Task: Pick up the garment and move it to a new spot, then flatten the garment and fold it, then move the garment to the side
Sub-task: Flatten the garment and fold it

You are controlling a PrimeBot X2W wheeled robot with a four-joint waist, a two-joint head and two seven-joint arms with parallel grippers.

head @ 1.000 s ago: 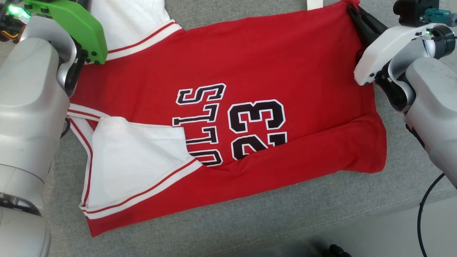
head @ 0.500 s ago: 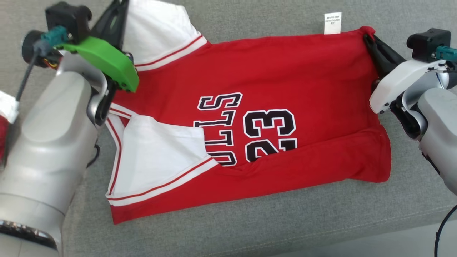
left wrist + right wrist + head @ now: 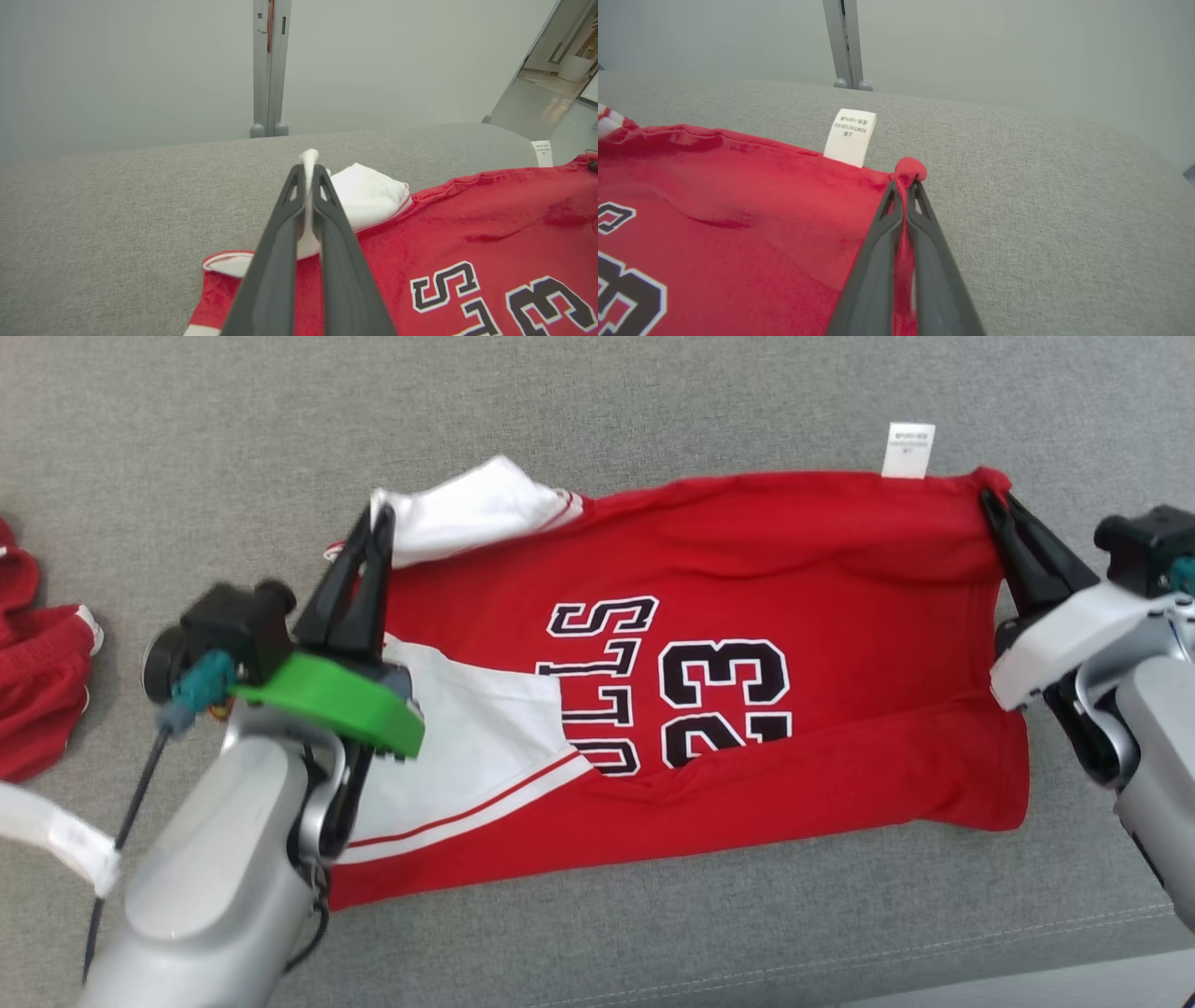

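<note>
Folding appears in hand: left gripper (image 3: 377, 523) pinches the jersey (image 3: 747, 551) by its white sleeve (image 3: 467, 509), right gripper (image 3: 991, 502) by its red corner (image 3: 910, 169). Next, carry both evenly toward the cushion's (image 3: 653, 933) near edge.

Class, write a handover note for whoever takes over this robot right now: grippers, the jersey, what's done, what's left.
Left gripper: shut on the white sleeve of the jersey.
Right gripper: shut on its red corner beside the care label.
The jersey lies spread on the grey cushion, near edge folded over the print.
Done: laid flat, one fold.
Left: finish folding, move it aside.
</note>
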